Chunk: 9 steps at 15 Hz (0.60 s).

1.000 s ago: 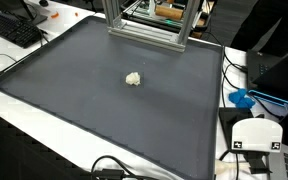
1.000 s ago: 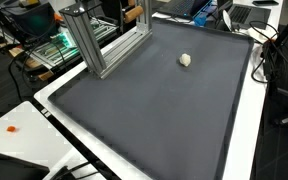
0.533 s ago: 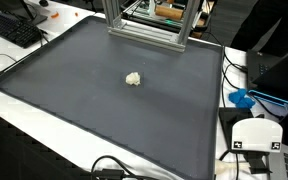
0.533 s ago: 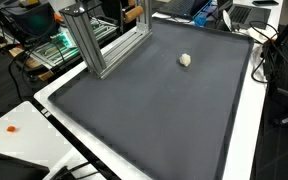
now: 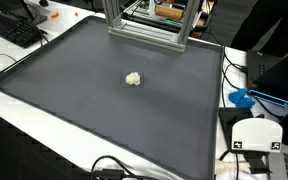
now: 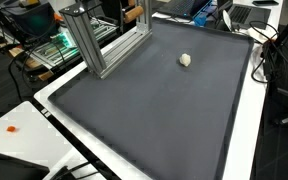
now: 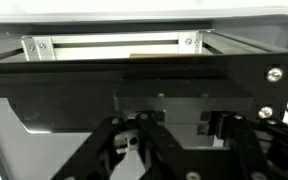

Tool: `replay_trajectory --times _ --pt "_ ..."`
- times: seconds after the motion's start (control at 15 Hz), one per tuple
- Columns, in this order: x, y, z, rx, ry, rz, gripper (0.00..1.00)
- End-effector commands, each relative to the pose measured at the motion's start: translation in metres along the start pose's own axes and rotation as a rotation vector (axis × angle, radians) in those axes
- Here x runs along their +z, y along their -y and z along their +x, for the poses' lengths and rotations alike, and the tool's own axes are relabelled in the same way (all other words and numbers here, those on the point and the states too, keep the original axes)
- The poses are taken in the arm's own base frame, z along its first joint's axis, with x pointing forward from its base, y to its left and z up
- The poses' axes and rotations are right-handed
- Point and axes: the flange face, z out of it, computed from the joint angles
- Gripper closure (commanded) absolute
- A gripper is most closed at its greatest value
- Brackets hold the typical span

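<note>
grey mat [image 5: 84, 110] holds a white lump [image 5: 133, 78]; fingers [image 7: 102, 150] mostly hidden, cannot tell spread.

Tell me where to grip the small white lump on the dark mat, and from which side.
Probably across the middle of the white lump, from straight above: it is small, roundish, lies low on the flat mat, nothing close beside it.

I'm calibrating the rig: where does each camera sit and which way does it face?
Exterior view: raised beyond the mat, looking down at the white lump; no robot part shows.
Exterior view: raised beside the aluminium frame, looking down across the mat; no robot part.
Wrist view: close to a metal rail, gripper along the bottom.
Both exterior views share mat, lump, frame.
</note>
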Motion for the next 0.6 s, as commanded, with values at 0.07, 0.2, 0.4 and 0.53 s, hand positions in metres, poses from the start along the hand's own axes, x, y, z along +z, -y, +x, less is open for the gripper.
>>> replay_trajectory --times 0.07,0.2,0.4,0.53 --pt "0.0123 0.0069 -0.0027 0.011 0.035 -0.002 0.71" --pt "0.0136 0.0076 -0.0028 0.011 0.04 0.0 0.27" --pt "0.0169 0.0106 -0.0031 0.012 0.051 0.005 0.24" --pt "0.0187 0.0119 -0.0011 0.014 0.056 0.004 0.49"
